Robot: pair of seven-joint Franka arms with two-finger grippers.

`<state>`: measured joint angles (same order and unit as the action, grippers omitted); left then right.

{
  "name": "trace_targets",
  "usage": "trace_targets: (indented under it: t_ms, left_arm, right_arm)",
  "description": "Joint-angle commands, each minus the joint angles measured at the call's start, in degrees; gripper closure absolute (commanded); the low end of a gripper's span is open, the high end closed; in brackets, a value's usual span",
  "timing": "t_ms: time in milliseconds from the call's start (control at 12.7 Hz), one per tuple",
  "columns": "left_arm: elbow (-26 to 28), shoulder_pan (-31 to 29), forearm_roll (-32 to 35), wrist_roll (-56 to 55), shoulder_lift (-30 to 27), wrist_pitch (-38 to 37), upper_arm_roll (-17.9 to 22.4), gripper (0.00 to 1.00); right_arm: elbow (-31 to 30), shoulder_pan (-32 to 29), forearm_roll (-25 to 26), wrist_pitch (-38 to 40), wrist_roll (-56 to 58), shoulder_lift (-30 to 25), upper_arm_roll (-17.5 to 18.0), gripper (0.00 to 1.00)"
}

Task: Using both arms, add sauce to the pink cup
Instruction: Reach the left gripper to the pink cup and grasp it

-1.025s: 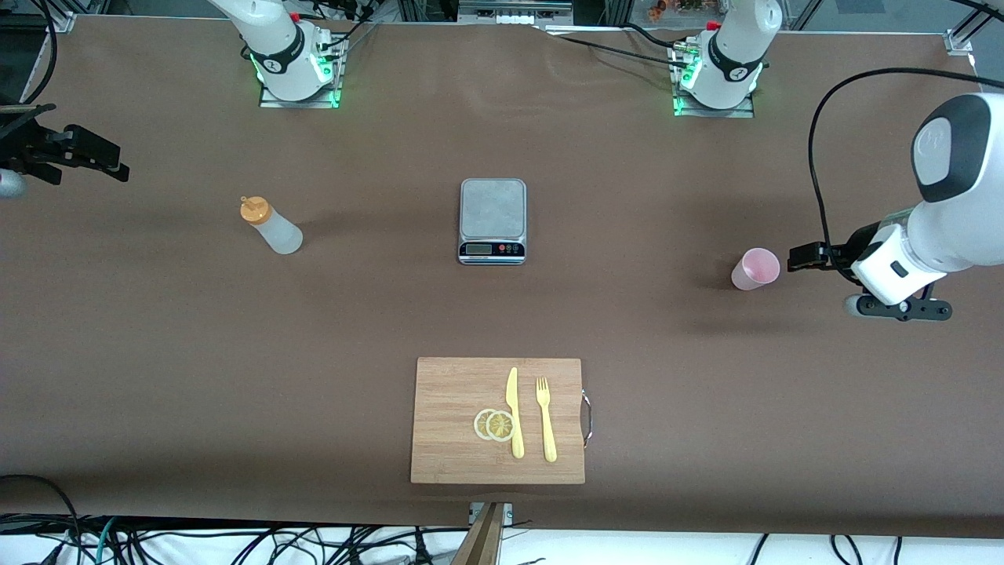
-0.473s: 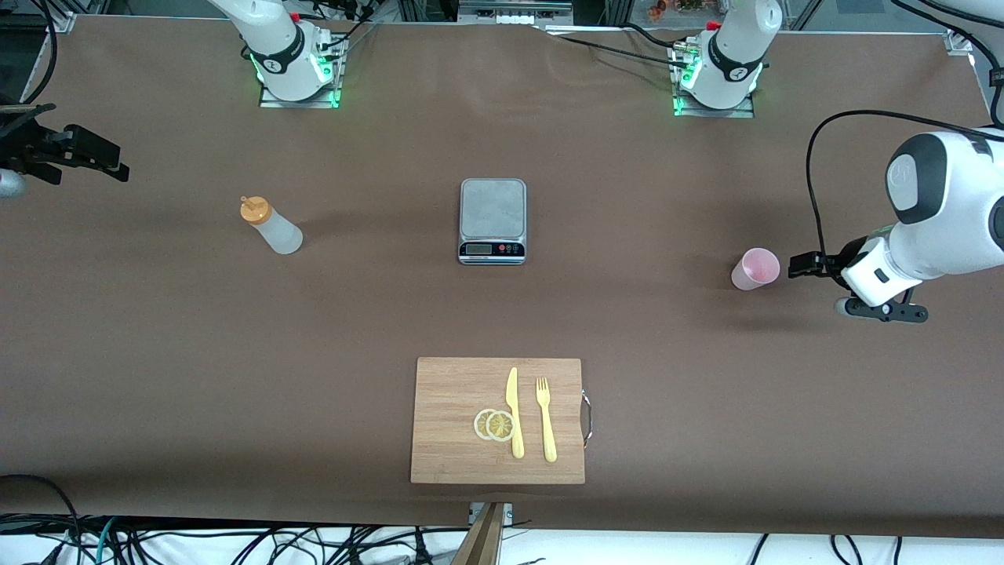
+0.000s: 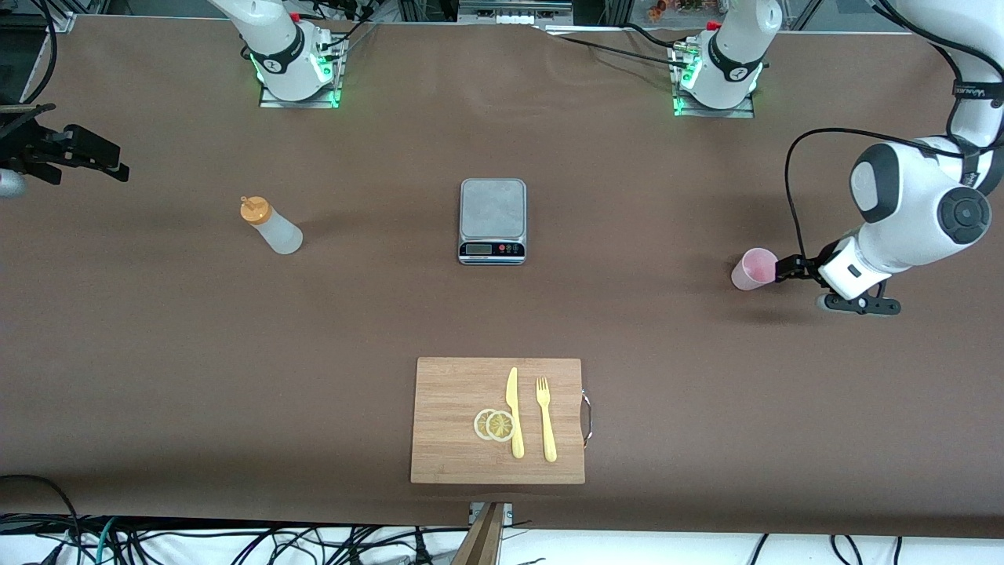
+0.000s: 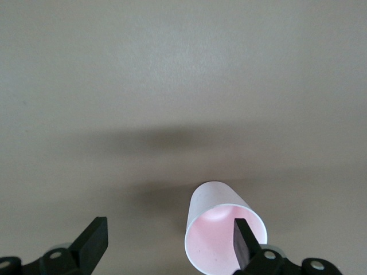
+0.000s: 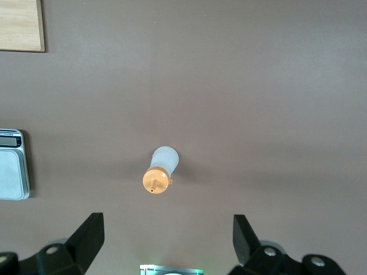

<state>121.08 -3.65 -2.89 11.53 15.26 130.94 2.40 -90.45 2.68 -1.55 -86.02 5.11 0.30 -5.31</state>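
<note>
Changes, front view:
- Right gripper (image 3: 98, 154), over the table edge at the right arm's end: same place as a second ago. It waits, jaws standing wide apart in the right wrist view (image 5: 169, 229).
- Small translucent whitish squeeze bottle with orange nozzle cap (image 3: 271, 226): unmoved, at 9 o'clock from the scale.
- Small translucent pale pink plastic cup (image 3: 754, 268): unmoved.
- Left gripper (image 3: 784, 268): has come in from 3 o'clock. It was apart from the cup and now sits at its rim.

Edges and room:
- Bare brown table (image 3: 627, 314) lies all round the bottle and between bottle and scale.
- Silver digital kitchen scale with grey platform (image 3: 492, 220): mid-table, platform bare.
- Rectangular bamboo cutting board (image 3: 455, 392): at 6 o'clock from the scale, well apart from it, near the camera-side table edge.
- Open table between scale and cup.

Cup:
- At roughly 3 o'clock from the scale, toward the left arm's end.
- Upright, mouth open, tapered, inside looks empty.
- Left wrist view (image 4: 218, 226): left gripper (image 4: 170, 235) spread wide, gripping nothing. One finger (image 4: 243, 243) overlaps the cup's mouth; the other stands clear to the side.
</note>
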Motion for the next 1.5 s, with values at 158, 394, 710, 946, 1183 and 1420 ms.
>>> trace_targets:
  t_ms: [158,394,710,946,1183,1420]
  left_arm:
    - [7.13,-0.22,0.69,0.78,-1.72,7.11,-0.03,0.04]
    - [10.75,-0.13,0.16,0.6,-1.72,11.43,-0.03,0.08]
    - [10.75,0.57,0.16,-3.24,-1.55,11.09,-0.03,0.76]
    - [10.58,0.66,0.16,-3.88,-1.63,10.74,-0.12,1.0]
    - [10.23,0.66,0.16,-3.62,-1.64,10.56,-0.12,1.0]
    - [6.73,1.45,0.08,-3.97,-2.51,6.54,-1.69,1.0]
  right_arm:
    - [0.89,0.04,-0.21,0.85,0.69,-0.22,-0.14,0.01]
    - [0.89,0.04,-0.21,0.85,0.69,-0.22,-0.14,0.01]
    - [0.89,-0.04,-0.21,0.85,0.69,-0.22,-0.23,0.01]
    - [0.89,-0.05,-0.21,0.85,0.69,-0.22,-0.23,0.01]
    - [0.89,-0.05,-0.21,0.85,0.69,-0.22,-0.23,0.01]
    - [0.89,-0.05,-0.21,0.94,0.78,-0.22,-0.31,0.01]
